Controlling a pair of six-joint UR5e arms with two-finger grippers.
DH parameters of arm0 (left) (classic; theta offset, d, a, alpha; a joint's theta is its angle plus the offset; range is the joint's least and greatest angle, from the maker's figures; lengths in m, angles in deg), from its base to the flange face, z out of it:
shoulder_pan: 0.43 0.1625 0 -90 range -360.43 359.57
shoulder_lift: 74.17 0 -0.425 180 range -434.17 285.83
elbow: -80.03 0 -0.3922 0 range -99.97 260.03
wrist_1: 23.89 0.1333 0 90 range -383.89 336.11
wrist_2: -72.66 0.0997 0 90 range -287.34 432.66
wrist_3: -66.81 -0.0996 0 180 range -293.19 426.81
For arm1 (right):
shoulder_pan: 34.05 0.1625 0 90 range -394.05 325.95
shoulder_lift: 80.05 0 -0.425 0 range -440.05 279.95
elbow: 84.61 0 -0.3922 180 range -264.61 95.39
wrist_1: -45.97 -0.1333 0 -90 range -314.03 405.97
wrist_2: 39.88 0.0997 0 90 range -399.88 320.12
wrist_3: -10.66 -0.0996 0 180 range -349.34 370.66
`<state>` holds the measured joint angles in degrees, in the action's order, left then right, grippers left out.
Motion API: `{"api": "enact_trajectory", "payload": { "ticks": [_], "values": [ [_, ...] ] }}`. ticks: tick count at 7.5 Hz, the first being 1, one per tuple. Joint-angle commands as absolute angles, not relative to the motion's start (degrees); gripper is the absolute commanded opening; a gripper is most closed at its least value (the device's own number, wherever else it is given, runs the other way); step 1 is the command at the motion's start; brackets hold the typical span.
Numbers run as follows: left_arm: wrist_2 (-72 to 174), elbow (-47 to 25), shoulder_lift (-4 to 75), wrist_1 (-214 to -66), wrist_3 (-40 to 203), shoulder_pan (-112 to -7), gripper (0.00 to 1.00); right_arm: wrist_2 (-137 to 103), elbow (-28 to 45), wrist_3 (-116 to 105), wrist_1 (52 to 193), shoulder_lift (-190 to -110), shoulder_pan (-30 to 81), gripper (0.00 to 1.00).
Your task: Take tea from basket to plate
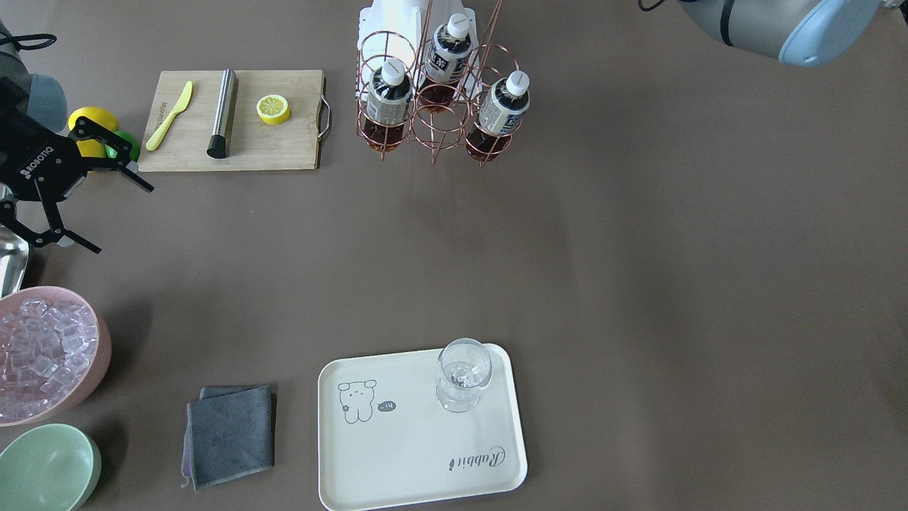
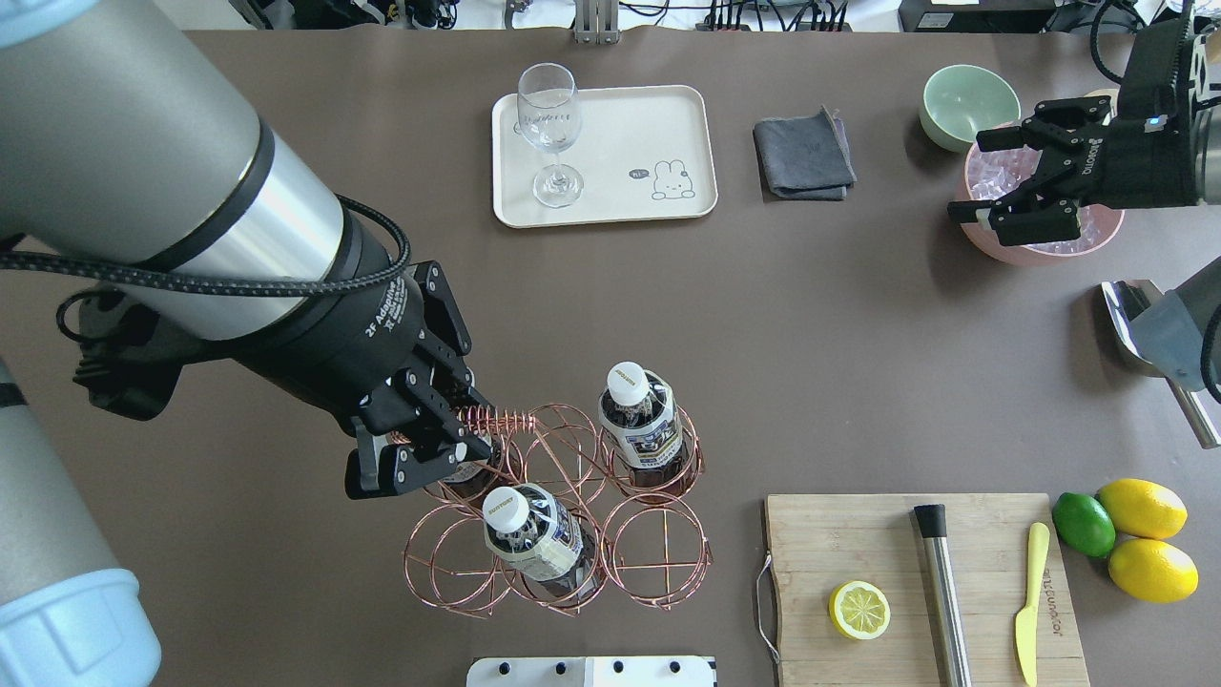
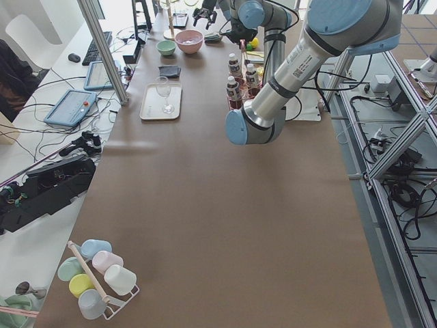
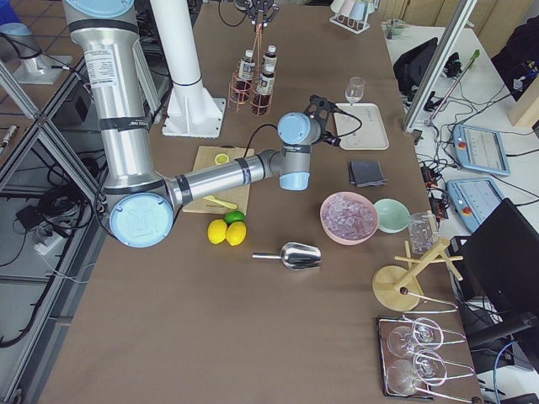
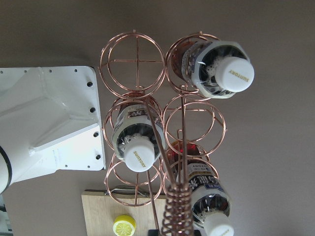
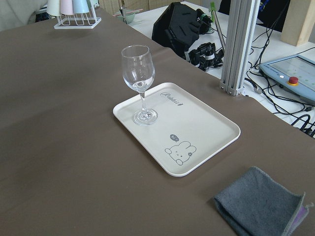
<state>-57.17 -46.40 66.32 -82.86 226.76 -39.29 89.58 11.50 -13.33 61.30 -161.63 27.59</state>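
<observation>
left claw (image 2: 424,458): jaws nearly shut, gripping the twisted handle of the basket (image 2: 491,418)
right claw (image 2: 973,178): wide open, up above the pink ice bowl (image 2: 1011,250) by the far right corner of the tabletop
tea (image 2: 641,429): all three bottles upright in the basket rings, white caps on, and one sits right under my left claw
basket: about the middle of my own edge of the tabletop
plate (image 2: 620,124): middle of the far edge, well apart from the basket, with a wine glass (image 2: 551,134) standing on it
</observation>
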Motion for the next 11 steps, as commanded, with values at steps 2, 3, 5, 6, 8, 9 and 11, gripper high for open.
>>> {"api": "enact_trajectory", "payload": {
  "ticks": [2,3,5,6,8,9,11],
  "values": [
    [-57.24,-38.02,64.98,-93.82,225.28,-39.28,0.0,86.16,10.84,-14.56,58.98,-161.7,26.5,1.0],
    [-57.33,-35.31,64.88,-95.94,225.19,-39.28,0.0,85.63,10.83,-14.3,58.8,-161.7,26.07,1.0],
    [-57.33,-33.62,63.21,-99.89,225.01,-39.28,0.0,85.45,10.92,-7.92,58.1,-161.61,24.84,1.0],
    [-57.33,-32.91,63.47,-100.09,225.01,-39.19,0.0,84.58,11.1,-6.49,58.01,-161.52,24.66,0.99],
    [-57.33,-32.99,63.12,-100.18,225.01,-39.01,0.0,82.91,11.19,-6.04,57.75,-161.52,23.35,1.0],
    [-57.33,-32.99,63.29,-100.26,225.1,-38.93,0.0,82.64,11.19,-6.12,57.22,-161.61,23.08,1.0],
    [-57.42,-33.08,63.64,-100.35,225.62,-38.58,0.0,82.29,12.06,-6.48,57.13,-159.86,21.59,0.99]
  ]
}}
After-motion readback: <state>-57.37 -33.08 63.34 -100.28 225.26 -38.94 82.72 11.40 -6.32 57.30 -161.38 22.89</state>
